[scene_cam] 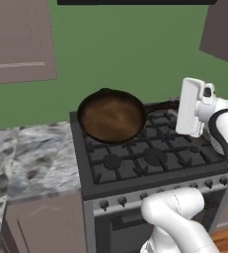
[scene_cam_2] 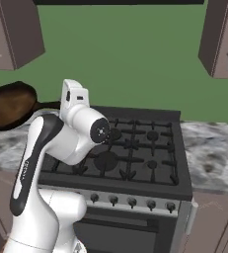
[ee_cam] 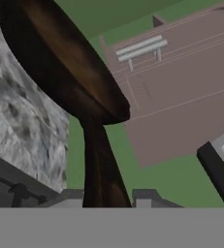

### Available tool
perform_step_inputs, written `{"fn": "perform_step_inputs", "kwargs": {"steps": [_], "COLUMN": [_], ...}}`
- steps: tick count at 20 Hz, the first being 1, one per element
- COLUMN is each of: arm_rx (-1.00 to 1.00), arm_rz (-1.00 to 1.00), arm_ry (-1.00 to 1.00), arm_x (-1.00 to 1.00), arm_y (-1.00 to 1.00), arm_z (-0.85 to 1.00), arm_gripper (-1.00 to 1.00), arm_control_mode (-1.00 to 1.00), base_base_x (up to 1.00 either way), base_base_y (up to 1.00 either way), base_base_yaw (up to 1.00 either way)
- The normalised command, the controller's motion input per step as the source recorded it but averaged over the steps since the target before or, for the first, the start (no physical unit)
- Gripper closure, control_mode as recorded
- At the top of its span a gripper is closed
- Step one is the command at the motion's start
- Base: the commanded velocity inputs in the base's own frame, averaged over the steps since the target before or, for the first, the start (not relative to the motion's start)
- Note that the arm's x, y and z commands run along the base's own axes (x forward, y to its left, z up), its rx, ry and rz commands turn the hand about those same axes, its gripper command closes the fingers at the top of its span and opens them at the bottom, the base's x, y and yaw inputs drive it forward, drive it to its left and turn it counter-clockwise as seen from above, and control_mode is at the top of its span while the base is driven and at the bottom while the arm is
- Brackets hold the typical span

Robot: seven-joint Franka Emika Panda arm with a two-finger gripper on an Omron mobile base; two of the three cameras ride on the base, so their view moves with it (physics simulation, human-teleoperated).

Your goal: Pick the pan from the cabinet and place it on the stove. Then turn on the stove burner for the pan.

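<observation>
1. Nearest the camera we see the white arm [scene_cam_2: 51, 163], rising from the lower left of the right base view and from the lower right of the left base view, where it covers part of the range's front.
2. The stove [scene_cam: 150, 158] fills the centre and lower middle of the left base view, with black grates on top and a row of small knobs [scene_cam_2: 131, 201] along its front edge.
3. The marbled grey counter [scene_cam: 31, 158] sits at the left of that frame, beside the stove.
4. The cabinet [ee_cam: 181, 82], mauve-brown with grey bar handles, takes the upper right of the hand view; other doors of it show in the upper corners of both base views.
5. The pan [scene_cam: 111, 116] hangs tilted above the stove's rear left corner, its brownish inside facing the camera, in the upper middle of the left base view.
6. The gripper [ee_cam: 108, 196] is closed on the pan's long dark handle, which runs down between the finger tips at the bottom of the hand view.
</observation>
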Motion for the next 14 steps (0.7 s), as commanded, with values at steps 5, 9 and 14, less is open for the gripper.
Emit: {"fn": "perform_step_inputs", "kwargs": {"steps": [5,9,14], "arm_rx": [0.00,0.00,0.00], "arm_rz": [0.00,0.00,0.00], "arm_ry": [0.00,0.00,0.00], "arm_x": [0.00,0.00,0.00], "arm_y": [0.00,0.00,0.00], "arm_z": [0.00,0.00,0.00], "arm_gripper": [1.00,1.00,1.00], "arm_control_mode": [1.00,1.00,1.00], "base_base_x": [0.05,0.01,0.10], "base_base_y": [0.13,0.34,0.48], "base_base_yaw": [-0.02,-0.02,0.00]}}
